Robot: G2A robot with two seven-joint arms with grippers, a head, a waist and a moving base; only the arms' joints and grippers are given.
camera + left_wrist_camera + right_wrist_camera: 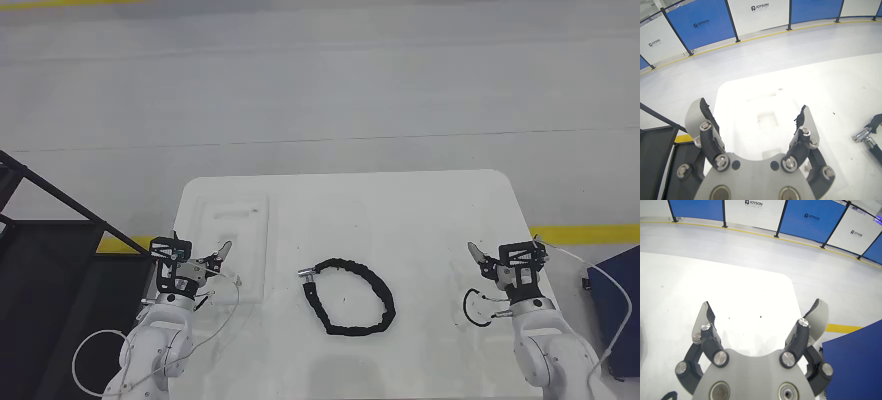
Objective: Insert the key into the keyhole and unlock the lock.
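A black fabric-sleeved cable lock (352, 298) lies looped at the middle of the white table (420, 210). Its metal head (305, 272) points toward the left side; in the left wrist view the head (860, 136) shows a keyhole in its round end. My left gripper (190, 250) (754, 109) hangs open and empty over the table's left edge, well apart from the lock. My right gripper (507, 250) (762, 308) is open and empty near the right edge. A thin black loop (474, 308) lies beside the right arm; I cannot tell whether a key is on it.
A white foam tray (235, 240) (766, 119) with square recesses sits under and ahead of the left gripper. A black rack (40, 280) stands off the table's left side, and a blue box (615, 300) (853, 361) off its right.
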